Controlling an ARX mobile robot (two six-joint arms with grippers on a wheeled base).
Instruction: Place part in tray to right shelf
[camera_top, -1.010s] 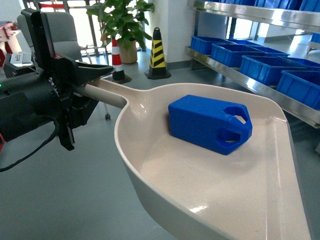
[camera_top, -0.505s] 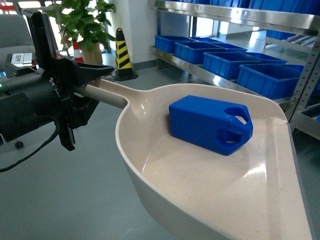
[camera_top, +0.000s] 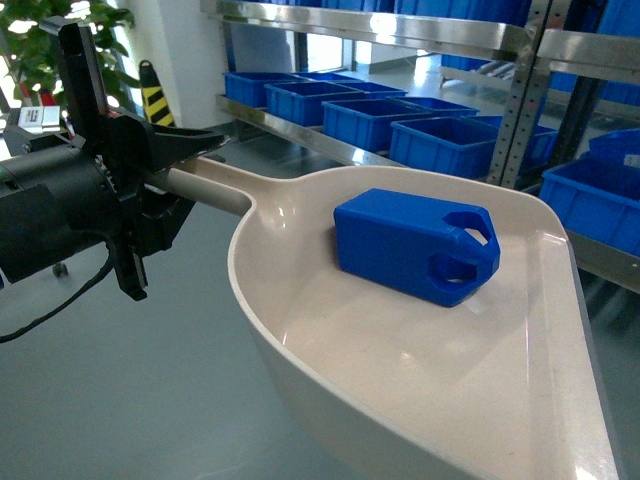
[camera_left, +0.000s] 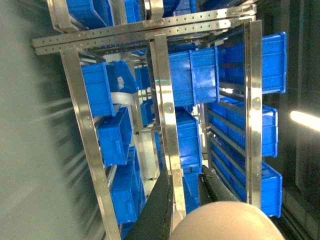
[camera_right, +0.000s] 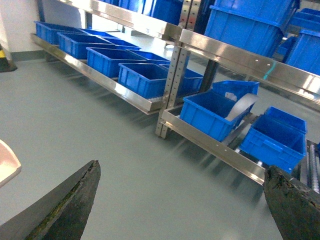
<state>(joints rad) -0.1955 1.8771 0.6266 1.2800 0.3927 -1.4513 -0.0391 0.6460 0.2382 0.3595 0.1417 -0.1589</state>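
You are in the carry step: the left gripper (camera_top: 165, 165) clamps the tray (camera_top: 300, 330) handle, the part (camera_top: 415, 245) lies inside. Right gripper (camera_right: 180, 200) hangs open, empty. Next, approach the shelf (camera_top: 420, 35) and tip gently

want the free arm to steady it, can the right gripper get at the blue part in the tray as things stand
Probably yes. The right gripper is open and empty, and the part lies uncovered in the tray, open from above. How far off the right gripper is, I cannot tell.
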